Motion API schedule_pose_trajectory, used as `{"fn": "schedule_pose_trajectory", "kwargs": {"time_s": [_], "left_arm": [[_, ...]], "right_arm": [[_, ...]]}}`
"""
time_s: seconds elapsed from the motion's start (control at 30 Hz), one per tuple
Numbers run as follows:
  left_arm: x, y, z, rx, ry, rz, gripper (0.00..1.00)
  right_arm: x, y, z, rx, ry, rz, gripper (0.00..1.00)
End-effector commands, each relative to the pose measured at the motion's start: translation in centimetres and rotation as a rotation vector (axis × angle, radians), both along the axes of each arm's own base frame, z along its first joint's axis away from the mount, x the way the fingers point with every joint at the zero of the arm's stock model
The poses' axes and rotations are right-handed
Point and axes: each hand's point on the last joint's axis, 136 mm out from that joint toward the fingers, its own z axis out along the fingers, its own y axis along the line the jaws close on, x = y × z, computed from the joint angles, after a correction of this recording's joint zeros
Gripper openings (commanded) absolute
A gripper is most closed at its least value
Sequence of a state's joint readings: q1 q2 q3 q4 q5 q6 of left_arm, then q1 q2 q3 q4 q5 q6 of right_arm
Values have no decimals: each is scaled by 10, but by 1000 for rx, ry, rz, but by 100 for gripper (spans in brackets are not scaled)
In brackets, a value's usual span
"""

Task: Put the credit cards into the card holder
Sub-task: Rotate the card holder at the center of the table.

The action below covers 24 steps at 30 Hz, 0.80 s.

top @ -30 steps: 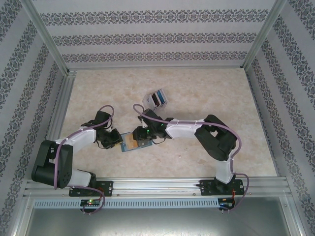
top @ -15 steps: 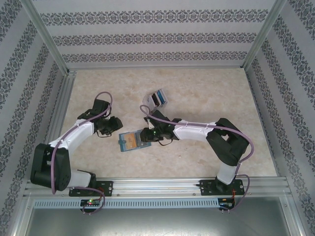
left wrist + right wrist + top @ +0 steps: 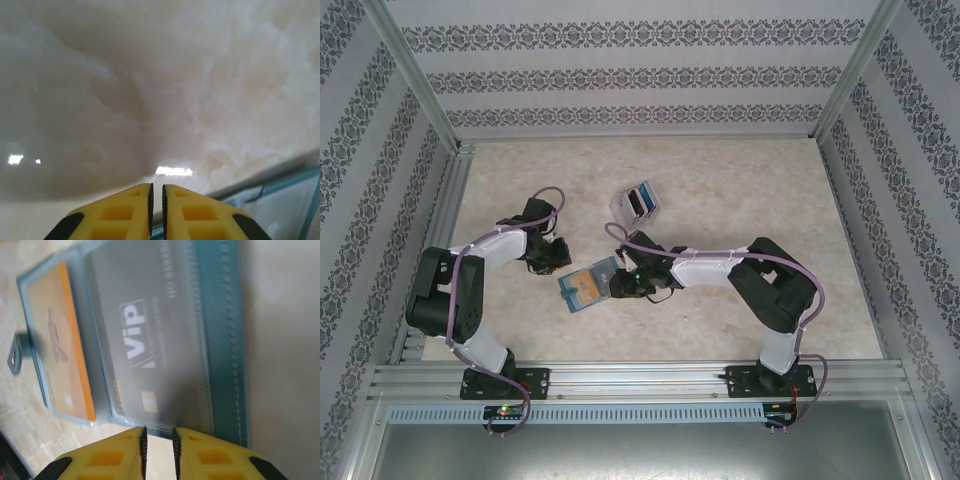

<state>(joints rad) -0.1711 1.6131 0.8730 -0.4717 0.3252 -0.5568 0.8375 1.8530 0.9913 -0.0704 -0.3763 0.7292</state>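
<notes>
Your left gripper (image 3: 156, 186) has its jaws clenched to a thin slit with nothing between them, low over the pale marbled tabletop (image 3: 150, 75). A corner of the teal soft folding card holder (image 3: 285, 205) sits just off to the right of those jaws, not touching them. From above, the left gripper (image 3: 555, 255) is near the holder's (image 3: 582, 291) far-left corner, and your right gripper (image 3: 620, 285) is at its opposite edge. The right gripper (image 3: 159, 429) has its jaws nearly together with a narrow gap, and the stitched teal edge of the holder (image 3: 225, 340) lies right at their tips. You cannot tell whether they pinch it or only touch it. The holder lies opened flat straight ahead of the right jaws. A grey plastic card marked VIP (image 3: 150, 340) sits in the clear slot nearest them. An orange-tan card (image 3: 60, 340) fills the slot to the left of it, with a small clasp tab (image 3: 14, 355) further left. A clear plastic box (image 3: 637, 202) with dark and blue cards standing in it is well beyond both jaws.
</notes>
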Motion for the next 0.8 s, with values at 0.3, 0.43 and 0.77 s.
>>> {"fn": "schedule_pose_trajectory", "kwargs": {"time_s": [0.3,0.43,0.77], "left_arm": [[-70,-29,3,-130,57,24,11],[-76,-40,9,-146,54,14,12],[-66,-86,15,-203,29,-29,13]], "right_arm": [[83,19,4,19,-89,-9,24],[94,22,7,45,-84,-2,25],[117,-22,65,49,-192,-34,28]]}}
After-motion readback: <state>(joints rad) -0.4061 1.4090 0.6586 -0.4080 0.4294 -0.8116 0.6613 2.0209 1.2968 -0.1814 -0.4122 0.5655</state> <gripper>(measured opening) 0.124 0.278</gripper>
